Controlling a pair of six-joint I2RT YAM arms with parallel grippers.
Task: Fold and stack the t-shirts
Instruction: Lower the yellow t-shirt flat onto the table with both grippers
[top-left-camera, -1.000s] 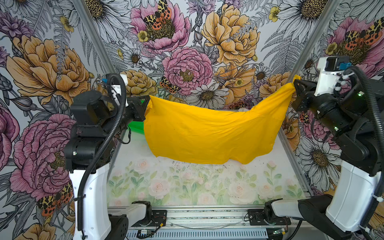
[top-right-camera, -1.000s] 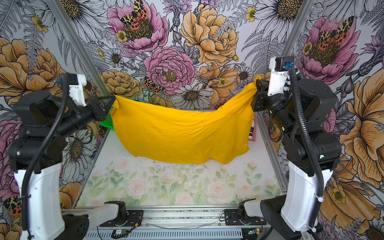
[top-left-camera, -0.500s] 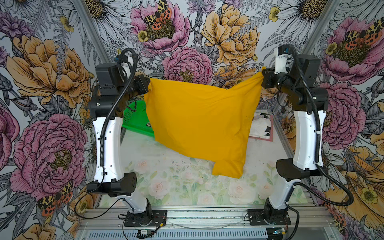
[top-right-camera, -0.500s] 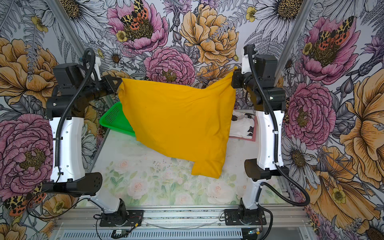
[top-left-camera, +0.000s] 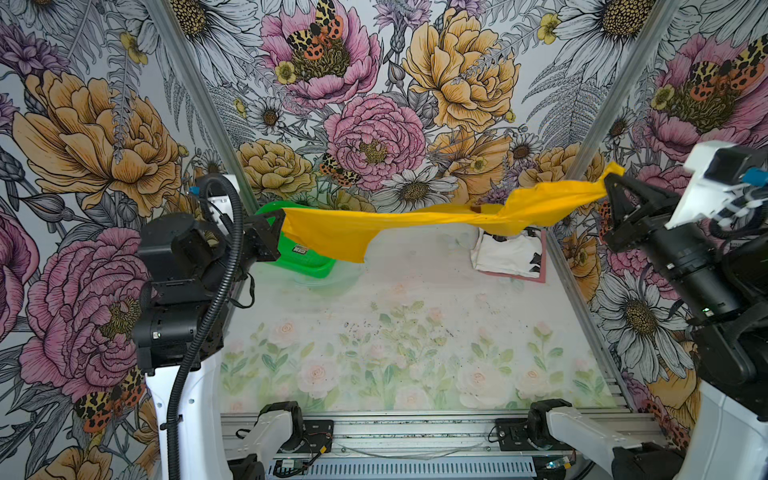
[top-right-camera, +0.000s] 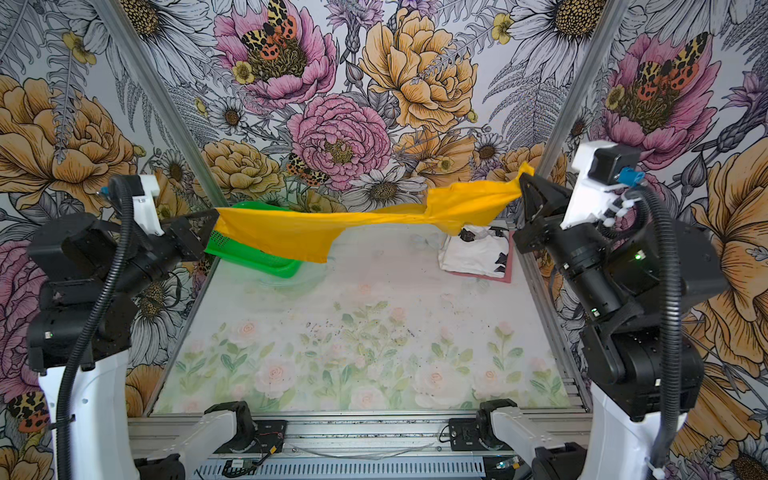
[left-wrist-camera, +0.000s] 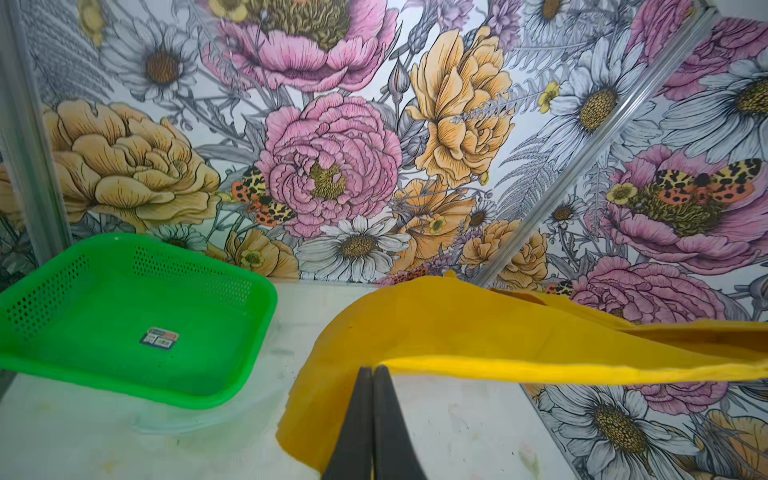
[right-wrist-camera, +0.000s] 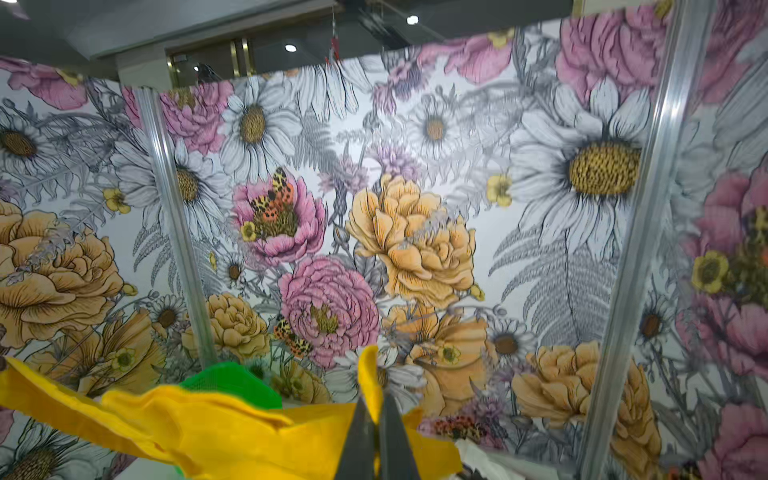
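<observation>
Left claw (top-left-camera: 281, 217): we pinch one end of the yellow t-shirt (top-left-camera: 353, 232).
Right claw (top-left-camera: 609, 183): we pinch the other end.

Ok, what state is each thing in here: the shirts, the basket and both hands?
yellow t-shirt: unfolded, stretched in the air between both hands
left hand: shut on one end of it
right hand: shut on the other end
white t-shirt: folded, lying on the pink one
pink t-shirt: bottom of the stack, only edges showing
green basket: no shirt in it
</observation>
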